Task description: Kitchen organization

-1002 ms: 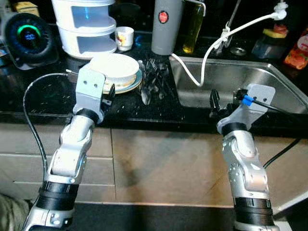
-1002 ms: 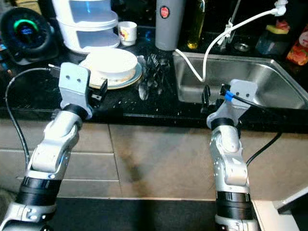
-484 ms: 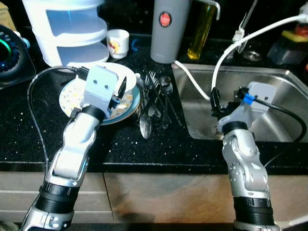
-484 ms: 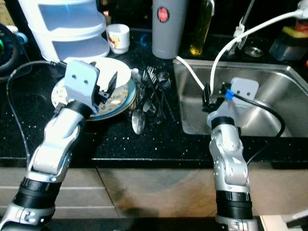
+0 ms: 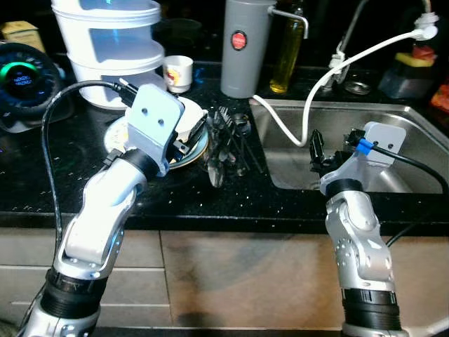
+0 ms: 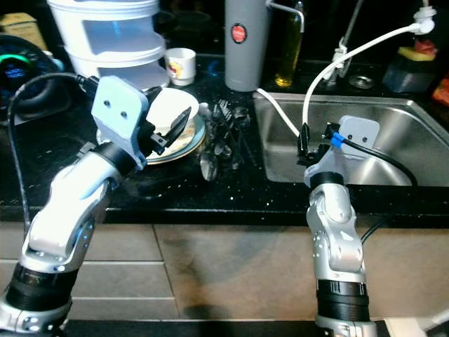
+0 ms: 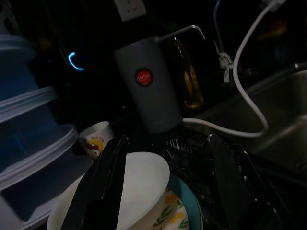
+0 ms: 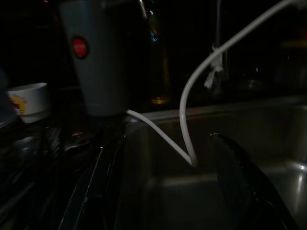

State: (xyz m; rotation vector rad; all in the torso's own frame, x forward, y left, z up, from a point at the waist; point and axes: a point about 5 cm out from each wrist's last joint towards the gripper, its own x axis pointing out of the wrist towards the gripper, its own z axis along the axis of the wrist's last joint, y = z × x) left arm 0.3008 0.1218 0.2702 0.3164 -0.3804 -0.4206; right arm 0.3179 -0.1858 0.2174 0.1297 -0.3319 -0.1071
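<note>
Left hand [image 7: 163,191]: arm bent at the elbow, raised over the black bench [image 5: 42,182], fingers spread wide. One finger [image 7: 103,191] lies across the rim of the white bowl [image 7: 139,187]; the other finger is over the bowl's right edge, just left of the cutlery pile [image 5: 228,137]. Nothing gripped.

White bowl: sits on a blue-rimmed patterned plate [image 7: 180,213], directly under the left hand.

Right hand [image 8: 163,187]: forearm upright at the bench edge, fingers wide apart, poised above the steel sink [image 5: 393,126]; holding nothing.

Left wrist view adds: grey flask [image 7: 148,86] with red badge, oil bottle [image 7: 189,76], small printed cup [image 7: 96,139], all beyond the fingers.

Right wrist view adds: white hose [image 8: 192,100] dipping into the sink ahead of the fingers.

Eye views add: white stacked container [image 5: 112,49] beyond the left hand.
</note>
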